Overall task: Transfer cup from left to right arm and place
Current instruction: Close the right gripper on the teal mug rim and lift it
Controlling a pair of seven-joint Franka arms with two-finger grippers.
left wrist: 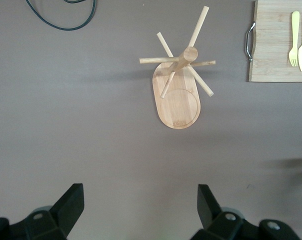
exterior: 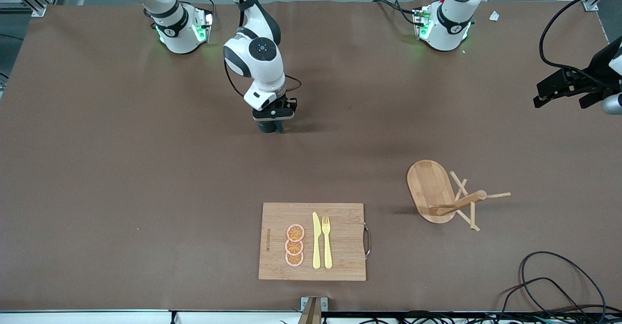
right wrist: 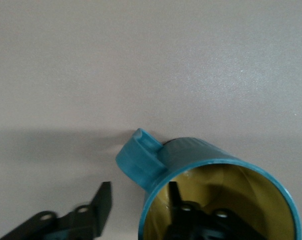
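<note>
The dark teal cup (exterior: 268,127) stands on the brown table under the right gripper (exterior: 273,122), toward the right arm's end. In the right wrist view the cup (right wrist: 191,157) shows its mustard-yellow inside and its handle (right wrist: 138,160). The right gripper (right wrist: 138,192) straddles the cup's wall, one finger inside and one outside. The outer finger (right wrist: 102,202) stands off the wall, so the jaws are open. The left gripper (exterior: 559,101) hangs open and empty in the air at the left arm's end; it also shows in the left wrist view (left wrist: 141,195).
A wooden peg stand (exterior: 440,193) on an oval base stands toward the left arm's end, also in the left wrist view (left wrist: 178,85). A wooden cutting board (exterior: 313,241) with orange slices, a yellow knife and a fork lies near the front edge. Black cables (exterior: 554,285) lie at the front corner.
</note>
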